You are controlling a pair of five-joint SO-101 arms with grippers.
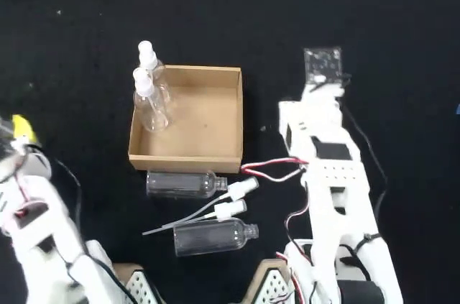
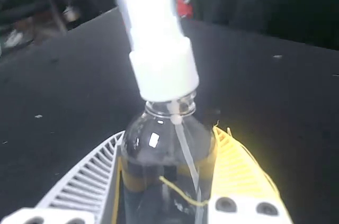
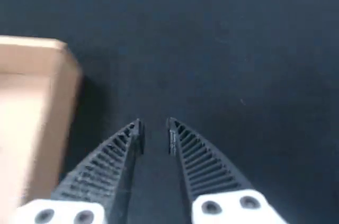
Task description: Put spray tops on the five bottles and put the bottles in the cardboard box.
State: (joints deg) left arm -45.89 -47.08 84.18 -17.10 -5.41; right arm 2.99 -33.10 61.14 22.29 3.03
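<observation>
A clear bottle (image 2: 164,152) with a white spray top (image 2: 159,54) on it stands between the white and yellow fingers of my left gripper (image 2: 168,134), which is shut on it. That gripper (image 1: 18,135) sits at the table's left edge. The cardboard box (image 1: 187,154) holds two capped bottles (image 1: 153,106) leaning in its back left corner. In front of the box lie two uncapped bottles (image 1: 183,183) (image 1: 214,238) and two loose spray tops (image 1: 243,187) (image 1: 230,209). My right gripper (image 3: 155,128) hovers slightly open over bare table, right of the box (image 3: 32,102), with nothing in it.
The right arm (image 1: 330,167) stretches along the table to the right of the box, with red and white wires (image 1: 269,169) trailing near the box's front right corner. The arm bases (image 1: 273,282) stand at the front edge. Black cloth covers the table.
</observation>
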